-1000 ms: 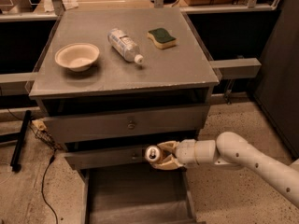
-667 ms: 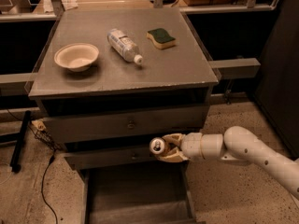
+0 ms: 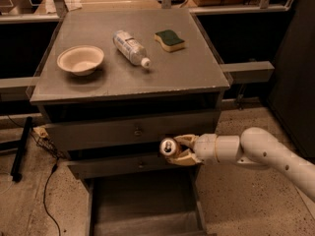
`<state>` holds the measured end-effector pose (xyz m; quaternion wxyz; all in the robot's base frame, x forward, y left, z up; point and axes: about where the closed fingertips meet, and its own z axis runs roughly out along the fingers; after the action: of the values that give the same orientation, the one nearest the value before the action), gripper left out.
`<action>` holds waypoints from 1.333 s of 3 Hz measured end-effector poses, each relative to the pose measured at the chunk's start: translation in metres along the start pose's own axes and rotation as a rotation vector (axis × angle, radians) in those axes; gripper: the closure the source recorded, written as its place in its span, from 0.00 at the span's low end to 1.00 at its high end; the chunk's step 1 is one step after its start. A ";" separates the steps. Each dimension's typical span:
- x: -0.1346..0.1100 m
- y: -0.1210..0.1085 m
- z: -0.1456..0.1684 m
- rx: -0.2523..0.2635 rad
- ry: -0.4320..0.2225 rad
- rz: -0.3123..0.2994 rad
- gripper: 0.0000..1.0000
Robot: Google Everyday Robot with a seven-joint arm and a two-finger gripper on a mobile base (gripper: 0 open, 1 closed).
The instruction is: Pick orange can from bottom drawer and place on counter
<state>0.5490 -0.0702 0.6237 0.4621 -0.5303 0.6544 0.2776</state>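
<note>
Locate the orange can (image 3: 168,147) above and clear of the open bottom drawer (image 3: 142,208), held sideways in front of the closed upper drawers (image 3: 113,132), silver top toward the camera. Note the end effector (image 3: 173,149) pinching the can from the right, fingers clamped on its sides. Treat the step as transfer: extracted, not yet placed. Next, raise past the overhanging edge of the surface (image 3: 147,82), turn upright, and set down on the bare front area, clear of the bowl (image 3: 80,59), water bottle (image 3: 130,47) and sponge (image 3: 170,40).
</note>
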 end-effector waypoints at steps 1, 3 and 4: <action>-0.045 -0.020 -0.027 0.027 0.015 -0.022 1.00; -0.047 -0.013 -0.030 0.017 0.019 -0.012 1.00; -0.066 -0.009 -0.046 0.011 0.019 -0.020 1.00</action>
<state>0.5440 -0.0831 0.7035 0.4614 -0.5368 0.6551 0.2642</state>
